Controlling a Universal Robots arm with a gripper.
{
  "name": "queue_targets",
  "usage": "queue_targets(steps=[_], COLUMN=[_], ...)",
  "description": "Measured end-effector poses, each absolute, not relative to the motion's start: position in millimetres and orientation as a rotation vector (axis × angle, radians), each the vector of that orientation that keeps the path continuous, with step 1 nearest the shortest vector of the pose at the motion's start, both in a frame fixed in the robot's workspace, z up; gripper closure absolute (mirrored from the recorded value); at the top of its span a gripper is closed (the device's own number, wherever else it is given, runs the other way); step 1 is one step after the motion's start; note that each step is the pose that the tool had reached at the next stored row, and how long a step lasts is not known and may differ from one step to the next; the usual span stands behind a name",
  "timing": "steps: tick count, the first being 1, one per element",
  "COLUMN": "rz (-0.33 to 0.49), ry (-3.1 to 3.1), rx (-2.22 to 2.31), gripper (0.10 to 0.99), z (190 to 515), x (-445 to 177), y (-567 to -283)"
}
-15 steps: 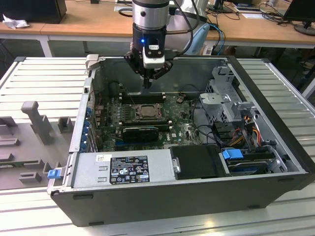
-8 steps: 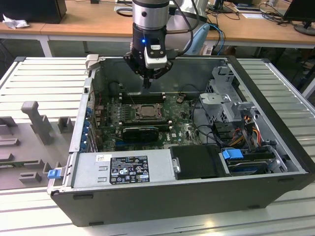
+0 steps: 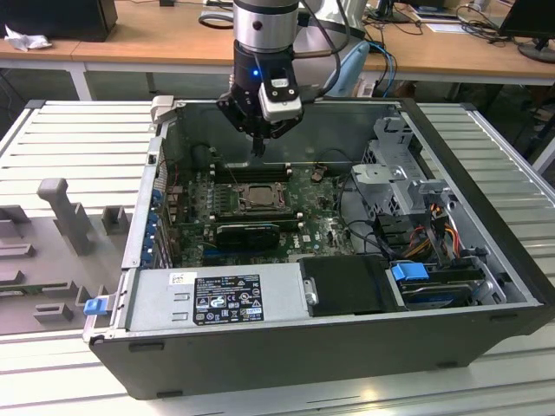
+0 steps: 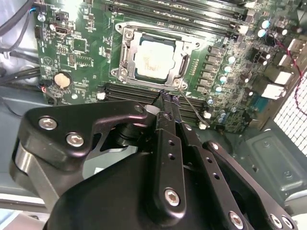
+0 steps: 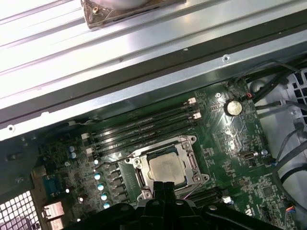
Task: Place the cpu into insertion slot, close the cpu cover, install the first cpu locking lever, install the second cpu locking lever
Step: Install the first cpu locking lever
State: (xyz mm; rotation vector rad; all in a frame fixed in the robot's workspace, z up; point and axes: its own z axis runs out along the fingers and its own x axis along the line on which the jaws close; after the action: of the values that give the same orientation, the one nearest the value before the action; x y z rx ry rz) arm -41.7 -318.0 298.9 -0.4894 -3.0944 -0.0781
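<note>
Our gripper (image 3: pixel 258 147) hangs just above the middle of the exterior view, fingers pressed together and pinching nothing, over the far edge of the insertion slot (image 4: pixel 125 55). The cpu (image 4: pixel 152 58) lies in that slot, and the cpu cover (image 4: pixel 183 62) looks folded down around it. A thin wire lever (image 4: pixel 192 111) runs beside the socket; we cannot tell whether it is latched. We judge that a push slightly off line could slip from that wire and strike the memory slots (image 3: pixel 247 172) or scrape the board (image 3: pixel 329 227). The open computer case (image 3: pixel 303 355) holds the board, a power supply (image 3: pixel 217 299) at lower centre and cables (image 3: pixel 429 227) toward the exterior view's right.
</note>
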Motion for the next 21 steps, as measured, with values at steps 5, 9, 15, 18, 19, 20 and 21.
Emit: queue_targets(steps=[5,9,15,18,19,20,21], rz=[-0.078,-0.077,-0.077,-0.077,-0.077,-0.076,-0.076], ry=[-3.104,-3.111,-3.118,-3.121,-3.122,-3.123,-3.124], rx=[-0.416,-0.349,-0.261,-0.211,-0.193,-0.172,-0.152], gripper=[0.98,0.98,0.98,0.98,0.98,0.98,0.98], z=[298.9,298.9,298.9,298.8,298.9,298.9,298.9], x=[-41.7,-41.7,-41.7,-41.7,-41.7,-41.7,-41.7], y=[-318.0,-318.0,-318.0,-318.0,-318.0,-318.0,-318.0])
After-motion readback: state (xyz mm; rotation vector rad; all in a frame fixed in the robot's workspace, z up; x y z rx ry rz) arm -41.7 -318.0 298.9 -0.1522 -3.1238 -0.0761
